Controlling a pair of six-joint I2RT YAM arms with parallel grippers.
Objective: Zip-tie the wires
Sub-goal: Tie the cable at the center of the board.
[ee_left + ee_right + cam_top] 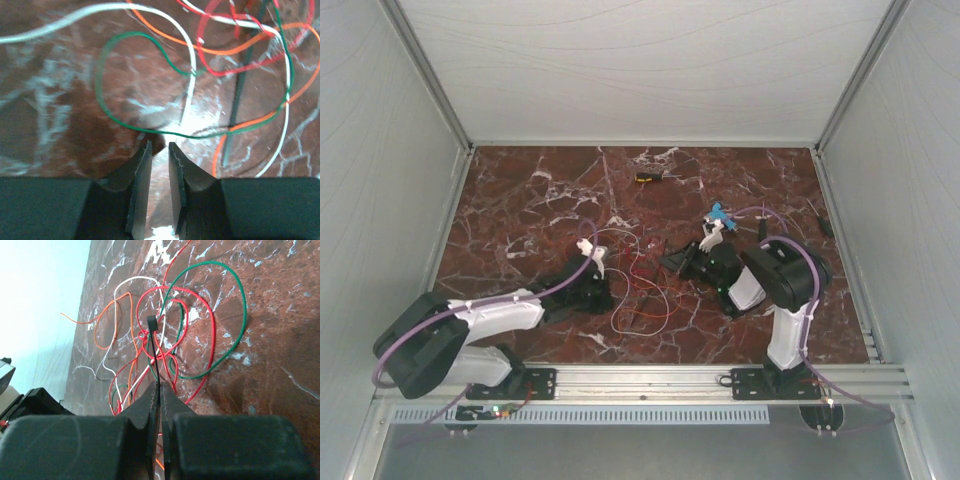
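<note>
Thin wires (145, 335) in red, white, orange and green, curled into loose overlapping loops and lying flat on a dark red marble desk (520, 200) with white veining. From overhead, tangled near the middle of the desk between the two arms, closer to the front edge than to the back.

Zip tie (156, 357): a slim, straight black plastic strip with a small square head, rising out of the right fingers (160, 386), its head over the knot of red loops. Right fingers pressed fully together on the strip's lower end.

Left fingers (160, 149) parted by only a narrow gap, gripping nothing, hovering low over the desk just short of a green loop and a white strand.

Farther back, well apart from the wires, a small black-and-yellow tool (648, 178), too small to read any marking.
</note>
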